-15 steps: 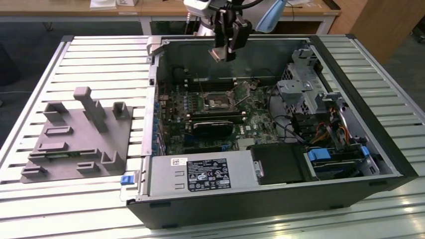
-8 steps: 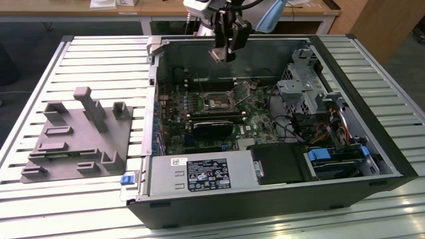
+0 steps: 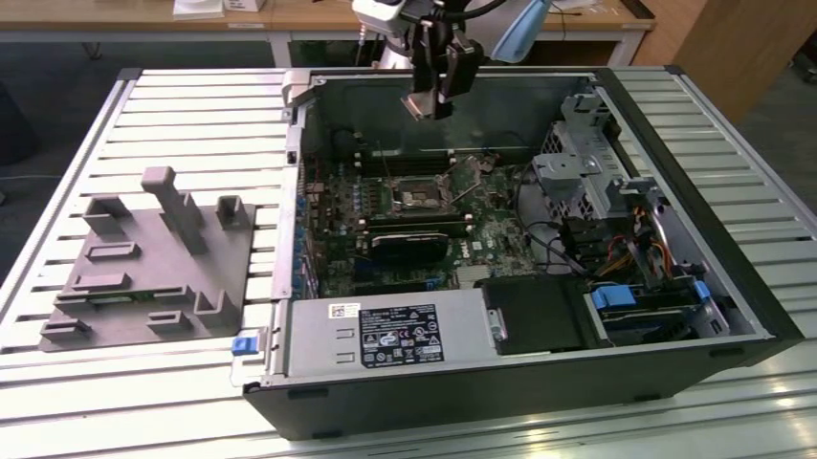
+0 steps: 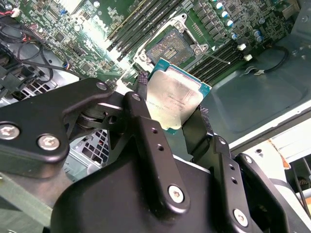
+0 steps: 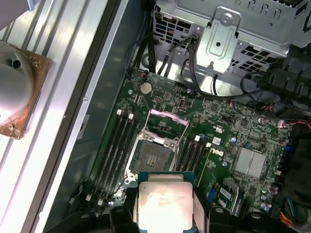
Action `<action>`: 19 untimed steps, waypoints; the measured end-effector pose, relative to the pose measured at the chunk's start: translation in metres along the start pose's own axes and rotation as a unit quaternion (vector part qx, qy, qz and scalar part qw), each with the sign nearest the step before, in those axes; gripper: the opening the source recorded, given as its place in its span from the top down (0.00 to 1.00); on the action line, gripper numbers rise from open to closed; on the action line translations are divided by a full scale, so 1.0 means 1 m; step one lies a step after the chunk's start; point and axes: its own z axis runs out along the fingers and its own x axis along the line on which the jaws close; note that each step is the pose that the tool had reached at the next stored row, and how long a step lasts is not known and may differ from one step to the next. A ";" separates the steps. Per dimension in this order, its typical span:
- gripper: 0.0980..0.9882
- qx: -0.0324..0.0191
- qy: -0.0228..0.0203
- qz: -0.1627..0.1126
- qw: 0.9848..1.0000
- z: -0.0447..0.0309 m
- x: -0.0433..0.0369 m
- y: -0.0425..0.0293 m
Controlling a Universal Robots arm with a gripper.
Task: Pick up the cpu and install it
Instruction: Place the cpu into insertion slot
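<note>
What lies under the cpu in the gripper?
The cpu, clamped in the gripper, hangs over the motherboard. The open, empty socket shows past its edge. What lies straight beneath the cpu is covered.

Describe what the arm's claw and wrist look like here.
The claw is matte black metal: two flat linkage fingers with small holes, joined by rounded plates with silver screw heads. In the exterior view, a pale grey wrist sits above it, with a black cable looping by and a light blue cover on the arm.
</note>
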 end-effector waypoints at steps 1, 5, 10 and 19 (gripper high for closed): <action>0.51 0.000 0.000 0.000 1.000 0.0001 0.0000 0.0000; 0.51 0.000 0.000 0.001 1.000 0.0003 0.0000 0.0000; 0.51 0.000 0.000 0.003 1.000 0.0005 0.0000 0.0000; 0.51 0.000 0.000 0.006 1.000 0.0009 0.0000 -0.0001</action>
